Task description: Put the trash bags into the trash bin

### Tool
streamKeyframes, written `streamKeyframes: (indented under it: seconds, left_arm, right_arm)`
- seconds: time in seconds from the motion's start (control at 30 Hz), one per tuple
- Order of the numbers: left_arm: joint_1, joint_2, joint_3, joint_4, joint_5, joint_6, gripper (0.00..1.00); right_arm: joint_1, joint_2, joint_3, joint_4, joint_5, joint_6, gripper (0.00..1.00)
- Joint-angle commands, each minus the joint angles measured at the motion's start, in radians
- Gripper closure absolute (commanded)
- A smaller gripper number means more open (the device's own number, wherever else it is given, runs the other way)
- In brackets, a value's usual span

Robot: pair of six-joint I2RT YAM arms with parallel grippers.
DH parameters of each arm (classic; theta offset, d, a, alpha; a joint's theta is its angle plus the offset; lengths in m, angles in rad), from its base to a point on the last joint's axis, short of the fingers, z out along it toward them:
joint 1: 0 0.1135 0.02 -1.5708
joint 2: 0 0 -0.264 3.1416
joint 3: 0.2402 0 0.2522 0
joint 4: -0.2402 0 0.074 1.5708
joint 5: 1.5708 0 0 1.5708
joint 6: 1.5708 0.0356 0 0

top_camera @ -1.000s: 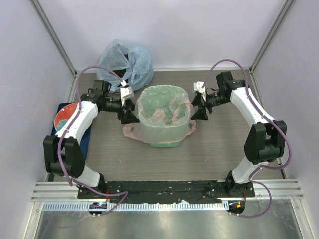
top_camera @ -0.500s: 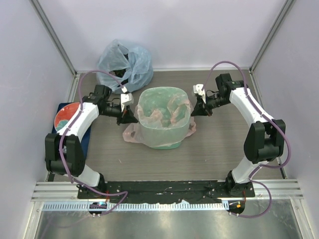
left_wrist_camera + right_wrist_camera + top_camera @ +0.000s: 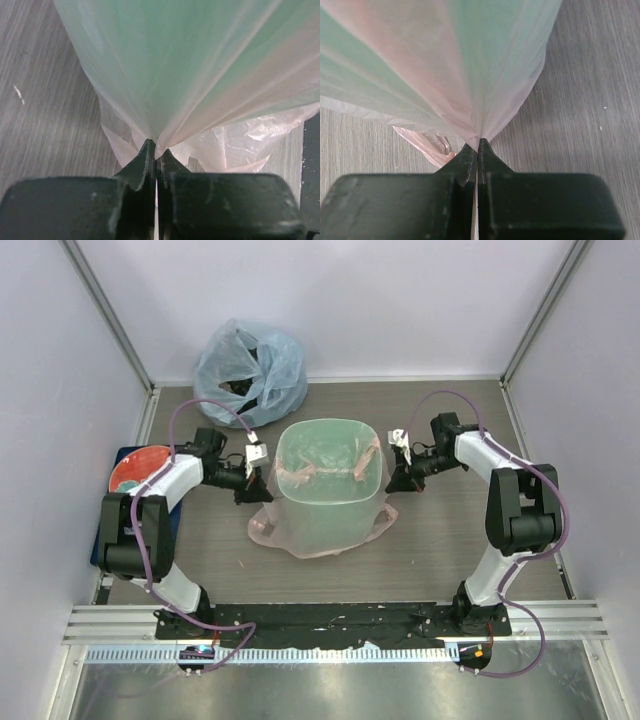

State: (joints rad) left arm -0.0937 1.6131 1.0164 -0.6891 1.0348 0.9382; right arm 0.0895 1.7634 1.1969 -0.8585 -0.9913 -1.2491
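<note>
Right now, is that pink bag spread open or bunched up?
Spread open: the pink bag drapes over the green bin, pulled taut between left gripper and right gripper.

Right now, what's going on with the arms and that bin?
Both arms are working the pale-pink trash bag, which lines the mint-green bin and drapes over its rim down the outside. The left gripper and right gripper are each shut on a pinch of its film at opposite sides. The blue bag sits untouched behind.
</note>
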Motion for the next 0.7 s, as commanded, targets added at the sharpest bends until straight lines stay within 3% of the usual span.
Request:
streamKeyframes:
  seconds: [0.0, 0.03, 0.07, 0.1, 0.13, 0.17, 0.2, 0.27, 0.47, 0.6, 0.67]
  left_arm:
    - [0.048, -0.034, 0.008, 0.001, -0.013, 0.007, 0.79]
    - [0.058, -0.068, 0.031, -0.056, -0.001, 0.031, 0.64]
    - [0.077, -0.085, 0.043, -0.088, 0.013, 0.046, 0.53]
    - [0.084, -0.102, 0.056, -0.119, 0.025, 0.062, 0.33]
    - [0.089, -0.134, 0.083, -0.188, 0.046, 0.077, 0.25]
    - [0.089, -0.149, 0.097, -0.222, 0.056, 0.121, 0.17]
    - [0.089, -0.165, 0.111, -0.251, 0.068, 0.132, 0.10]
    - [0.080, -0.192, 0.132, -0.262, 0.099, 0.099, 0.05]
    - [-0.006, -0.216, 0.119, -0.026, 0.102, -0.104, 0.05]
    - [-0.041, -0.181, 0.126, 0.007, 0.084, -0.107, 0.17]
    - [-0.049, -0.164, 0.129, 0.006, 0.085, -0.098, 0.25]
  right_arm:
    - [-0.040, -0.031, 0.016, 0.013, 0.017, 0.033, 0.92]
    - [-0.054, -0.041, 0.030, -0.008, 0.013, 0.033, 0.66]
    - [-0.062, -0.050, 0.062, -0.064, -0.001, 0.025, 0.53]
    - [-0.068, -0.064, 0.079, -0.100, -0.009, 0.010, 0.43]
    - [-0.073, -0.093, 0.092, -0.132, -0.016, -0.005, 0.21]
    - [-0.076, -0.111, 0.111, -0.180, -0.024, -0.022, 0.16]
    - [-0.076, -0.129, 0.119, -0.197, -0.039, -0.033, 0.14]
    - [-0.071, -0.168, 0.136, -0.215, -0.066, -0.044, 0.12]
    - [0.010, -0.156, 0.194, -0.200, -0.102, -0.042, 0.11]
    - [0.053, -0.130, 0.214, -0.168, -0.110, -0.036, 0.13]
    - [0.070, -0.119, 0.220, -0.165, -0.110, -0.038, 0.22]
